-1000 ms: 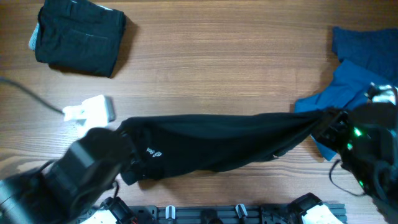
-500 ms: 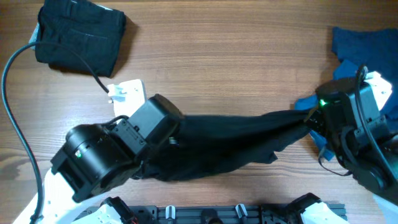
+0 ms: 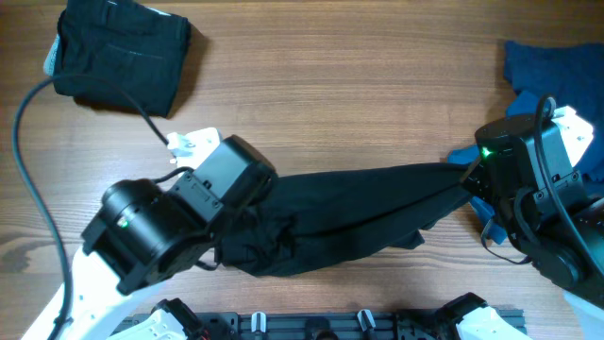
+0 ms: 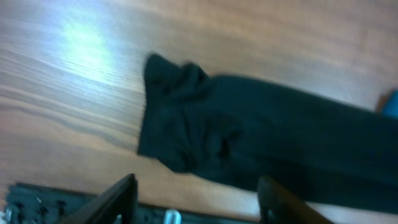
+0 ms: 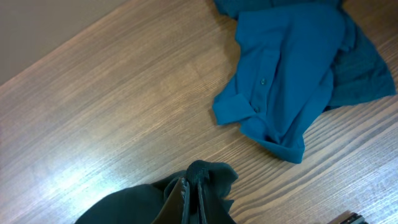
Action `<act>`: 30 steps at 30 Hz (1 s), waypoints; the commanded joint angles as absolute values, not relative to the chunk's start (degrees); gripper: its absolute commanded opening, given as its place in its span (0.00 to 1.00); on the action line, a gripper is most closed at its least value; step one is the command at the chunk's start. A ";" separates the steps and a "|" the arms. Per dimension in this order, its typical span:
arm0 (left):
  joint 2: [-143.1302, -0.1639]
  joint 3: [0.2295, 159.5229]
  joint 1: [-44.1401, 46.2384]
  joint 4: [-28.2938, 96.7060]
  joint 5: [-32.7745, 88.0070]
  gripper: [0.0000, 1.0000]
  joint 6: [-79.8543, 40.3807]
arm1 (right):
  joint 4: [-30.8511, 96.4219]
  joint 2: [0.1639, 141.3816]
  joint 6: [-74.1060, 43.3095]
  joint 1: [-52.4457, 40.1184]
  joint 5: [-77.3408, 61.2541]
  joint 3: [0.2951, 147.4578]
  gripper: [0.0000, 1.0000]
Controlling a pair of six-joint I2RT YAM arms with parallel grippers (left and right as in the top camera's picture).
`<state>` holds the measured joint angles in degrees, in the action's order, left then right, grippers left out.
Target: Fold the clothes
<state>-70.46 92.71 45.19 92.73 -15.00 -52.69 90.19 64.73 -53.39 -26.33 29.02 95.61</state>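
Note:
A black shirt (image 3: 359,212) lies stretched in a long band across the front of the table, its left end crumpled (image 4: 180,118). My left gripper (image 4: 198,190) hovers open high above that bunched end, with nothing between its fingers. In the overhead view the left wrist's body covers that end of the shirt. My right gripper (image 5: 191,186) is shut on the shirt's right end (image 5: 208,174), pinching a fold of black fabric. From overhead, the right gripper (image 3: 472,179) sits at the band's right tip. Blue garments (image 3: 547,94) lie loose behind it.
A folded black garment (image 3: 118,57) rests at the back left corner. The blue garments (image 5: 292,74) spread over the right side. A black cable (image 3: 38,170) loops over the left of the table. A dark rail (image 3: 330,326) runs along the front edge.
My left gripper opened and let go of the shirt's left end, which now lies crumpled on the wood. The left arm came down a little and turned. The right gripper kept its hold.

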 commanded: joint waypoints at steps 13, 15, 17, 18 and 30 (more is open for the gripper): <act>-72.42 59.59 48.62 70.59 -3.55 0.64 -49.71 | 87.46 64.73 -54.02 -26.11 31.51 96.31 0.04; -72.84 57.47 50.65 68.16 -3.46 0.64 -50.39 | 87.46 64.73 -53.98 -26.11 31.53 96.31 0.04; -73.87 56.31 52.60 66.70 -3.53 0.64 -51.00 | 87.44 64.73 -53.93 -26.11 31.57 96.31 0.04; -74.74 56.23 53.60 66.57 -4.23 0.64 -51.92 | 87.37 64.73 -53.95 -26.11 31.68 96.31 0.05; -92.01 56.23 59.90 62.33 -8.82 0.63 -57.58 | 86.56 66.94 -53.25 -26.11 31.29 96.31 0.05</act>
<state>-87.39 56.73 59.27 63.11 -6.98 -54.81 86.96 66.17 -53.76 -26.33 29.04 95.61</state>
